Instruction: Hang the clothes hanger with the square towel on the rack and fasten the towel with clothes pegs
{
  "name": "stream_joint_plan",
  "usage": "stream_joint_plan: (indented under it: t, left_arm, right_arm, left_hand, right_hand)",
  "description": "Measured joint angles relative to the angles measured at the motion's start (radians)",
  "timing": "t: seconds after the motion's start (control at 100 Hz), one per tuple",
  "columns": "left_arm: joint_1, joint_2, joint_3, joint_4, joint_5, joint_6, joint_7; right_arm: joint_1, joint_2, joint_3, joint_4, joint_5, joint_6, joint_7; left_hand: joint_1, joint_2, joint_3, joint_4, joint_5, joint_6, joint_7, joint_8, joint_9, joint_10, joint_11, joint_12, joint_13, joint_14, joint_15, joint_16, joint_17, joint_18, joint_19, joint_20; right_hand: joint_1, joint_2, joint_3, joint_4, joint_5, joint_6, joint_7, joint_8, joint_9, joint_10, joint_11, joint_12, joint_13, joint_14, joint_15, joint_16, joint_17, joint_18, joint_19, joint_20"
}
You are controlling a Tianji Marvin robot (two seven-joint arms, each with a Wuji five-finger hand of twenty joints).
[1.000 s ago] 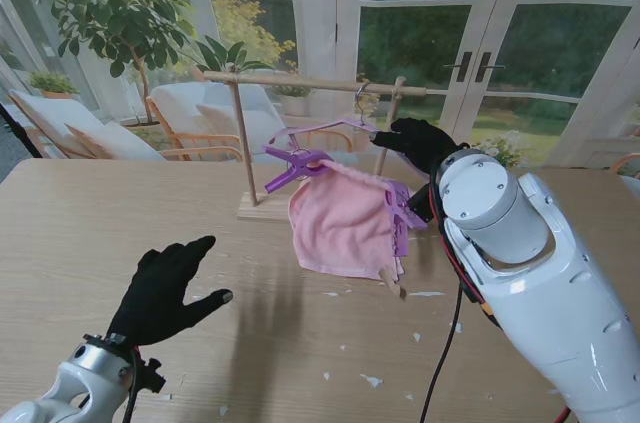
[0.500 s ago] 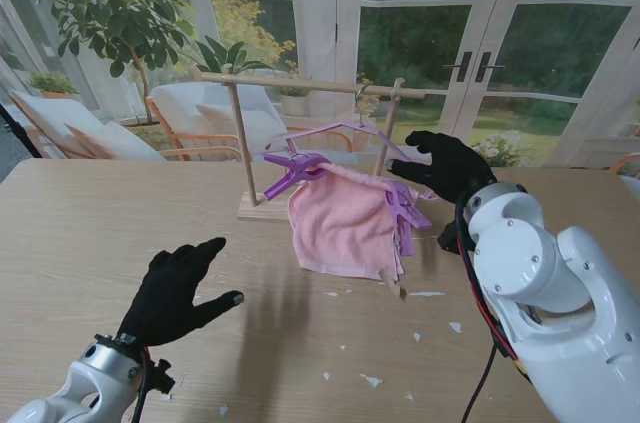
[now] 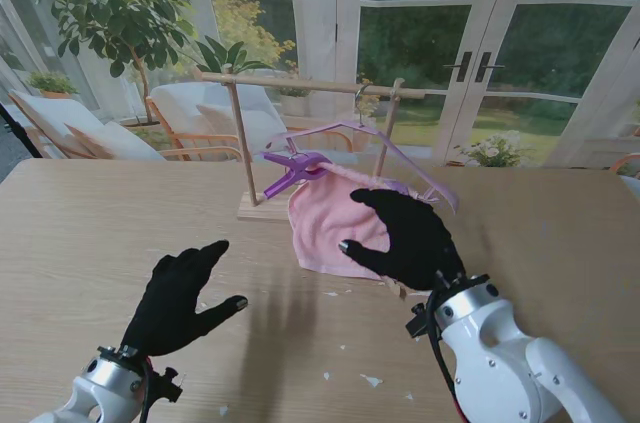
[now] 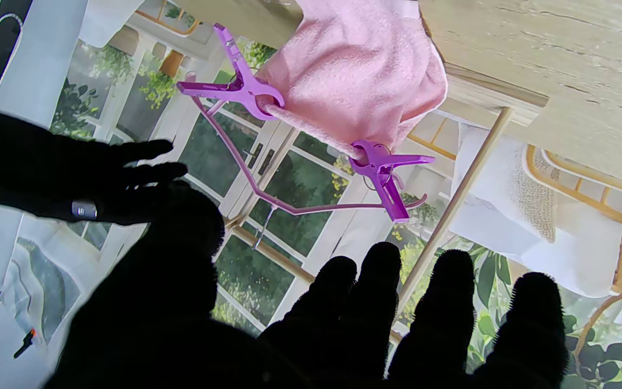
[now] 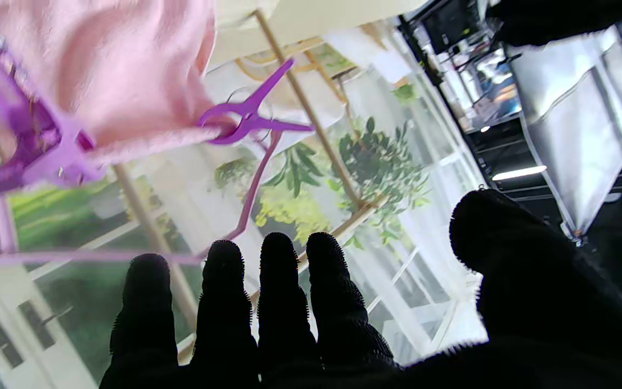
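A purple hanger [image 3: 345, 130] hangs by its hook from the wooden rack [image 3: 300, 84]. Over its lower bar lies the pink square towel [image 3: 325, 218]. One purple peg [image 3: 292, 169] clamps the towel's left end; a second peg [image 4: 384, 167] clamps the other end and is hidden behind my right hand in the stand view. Both pegs also show in the right wrist view, one peg [image 5: 249, 119] sharp and the other peg [image 5: 46, 154] close and blurred. My right hand [image 3: 405, 236] floats open in front of the towel, holding nothing. My left hand [image 3: 180, 295] hovers open over the table, nearer to me.
The rack's base [image 3: 262, 207] rests on the wooden table [image 3: 90, 233]. Small white scraps [image 3: 370, 380] lie on the table nearer to me than the towel. A tree and chairs stand behind the far edge, with glass doors beyond.
My right hand has left the hanger's right end and drawn back toward me, now in front of the towel. The left hand has barely shifted. The hanger stays on the rack.
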Motion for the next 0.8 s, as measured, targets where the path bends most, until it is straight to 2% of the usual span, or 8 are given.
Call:
stream_joint_plan:
  t: [0.07, 0.19, 0.29, 0.39, 0.53, 0.65, 0.71, 0.8]
  left_arm:
    - [0.007, -0.004, 0.003, 0.008, -0.023, -0.024, 0.013]
    - [0.016, -0.011, 0.01, 0.027, -0.067, -0.068, 0.035]
    - [0.021, -0.016, 0.013, 0.043, -0.117, -0.101, 0.041]
    - [0.022, -0.02, 0.021, 0.067, -0.227, -0.163, 0.038]
    - [0.003, -0.025, 0.066, 0.115, -0.396, -0.213, 0.022]
    - [-0.01, -0.03, 0.077, 0.135, -0.427, -0.229, -0.025]
    - [-0.018, -0.03, 0.094, 0.144, -0.444, -0.24, -0.015]
    - [-0.039, -0.032, 0.123, 0.165, -0.448, -0.244, 0.019]
  right_arm:
    - [-0.015, -0.005, -0.035, 0.041, -0.025, -0.051, -0.054]
    - [-0.007, -0.013, -0.137, 0.182, -0.046, -0.133, -0.25]
    - [0.018, -0.022, -0.198, 0.294, -0.068, -0.161, -0.285]
    - [0.07, -0.032, -0.285, 0.419, -0.042, -0.186, -0.378]
    - [0.128, -0.058, -0.335, 0.566, -0.005, -0.276, -0.44]
    - [0.154, -0.073, -0.356, 0.625, 0.028, -0.278, -0.462]
    - [0.165, -0.079, -0.361, 0.645, 0.054, -0.285, -0.464]
    - [0.165, -0.08, -0.345, 0.643, 0.087, -0.312, -0.399]
  left_hand:
    - [0.0, 0.0, 0.0, 0.0, 0.0, 0.0, 0.0, 0.0, 0.0, 0.0, -0.006, 0.0, 0.0, 0.0, 0.0, 0.0, 0.0, 0.0, 0.0, 0.0]
    - [0.0, 0.0, 0.01, 0.0, 0.0, 0.0, 0.0, 0.0, -0.013, 0.0, -0.009, 0.0, -0.021, 0.0, -0.005, 0.0, -0.001, 0.0, -0.002, 0.0]
    - [-0.001, -0.001, 0.077, 0.0, 0.0, 0.0, 0.0, -0.008, -0.034, 0.0, -0.01, -0.011, -0.052, 0.0, -0.023, -0.013, -0.014, 0.0, -0.006, -0.003]
    - [-0.019, -0.004, 0.117, 0.0, -0.002, 0.0, -0.001, -0.017, -0.065, 0.0, -0.019, -0.015, -0.079, 0.0, -0.043, -0.024, -0.042, -0.003, -0.016, -0.01]
    - [-0.052, -0.042, 0.251, 0.0, -0.004, 0.001, -0.001, -0.031, -0.077, 0.003, -0.022, -0.024, -0.115, 0.0, -0.058, -0.034, -0.08, -0.014, -0.027, -0.011]
    - [-0.062, -0.043, 0.248, 0.0, -0.014, -0.001, -0.009, -0.04, -0.1, 0.003, -0.024, -0.024, -0.129, -0.01, -0.07, -0.034, -0.101, -0.028, -0.027, -0.011]
    - [-0.063, -0.043, 0.261, 0.0, -0.014, -0.002, -0.009, -0.04, -0.1, 0.003, -0.024, -0.024, -0.129, -0.011, -0.07, -0.034, -0.105, -0.028, -0.027, -0.011]
    - [-0.071, -0.043, 0.26, 0.0, -0.014, -0.007, -0.01, -0.041, -0.107, 0.003, -0.024, -0.024, -0.14, -0.023, -0.078, -0.034, -0.117, -0.041, -0.027, -0.011]
  right_hand:
    - [0.023, 0.0, 0.001, 0.0, 0.0, -0.011, -0.001, 0.0, 0.0, 0.0, -0.019, -0.01, 0.0, 0.0, -0.022, -0.018, 0.0, 0.001, -0.015, 0.0]
    - [0.049, -0.002, 0.002, 0.0, 0.01, -0.036, -0.014, -0.007, 0.001, 0.0, -0.051, -0.022, 0.0, -0.001, -0.05, -0.051, -0.001, 0.0, -0.048, 0.0]
    - [0.063, -0.002, 0.002, 0.0, 0.01, -0.05, -0.015, -0.015, 0.001, -0.013, -0.065, -0.024, 0.0, -0.004, -0.06, -0.062, -0.001, 0.0, -0.059, 0.0]
    - [0.063, -0.003, 0.002, 0.0, 0.006, -0.074, -0.021, -0.023, 0.001, -0.038, -0.081, -0.032, -0.001, -0.013, -0.074, -0.074, -0.012, -0.006, -0.073, 0.0]
    - [0.095, -0.027, 0.003, 0.0, -0.007, -0.098, -0.026, -0.026, -0.001, -0.069, -0.102, -0.039, -0.007, -0.036, -0.098, -0.095, -0.036, -0.04, -0.1, 0.0]
    - [0.108, -0.028, 0.004, 0.0, -0.019, -0.114, -0.037, -0.04, -0.012, -0.09, -0.124, -0.05, -0.04, -0.05, -0.125, -0.115, -0.053, -0.063, -0.127, 0.0]
    - [0.097, -0.024, 0.016, 0.0, -0.03, -0.129, -0.054, -0.062, -0.016, -0.103, -0.146, -0.058, -0.054, -0.053, -0.141, -0.122, -0.064, -0.077, -0.138, 0.0]
    - [0.086, 0.0, 0.01, 0.0, -0.055, -0.165, -0.068, -0.063, -0.041, -0.128, -0.161, -0.064, -0.074, -0.066, -0.151, -0.131, -0.085, -0.099, -0.145, 0.0]
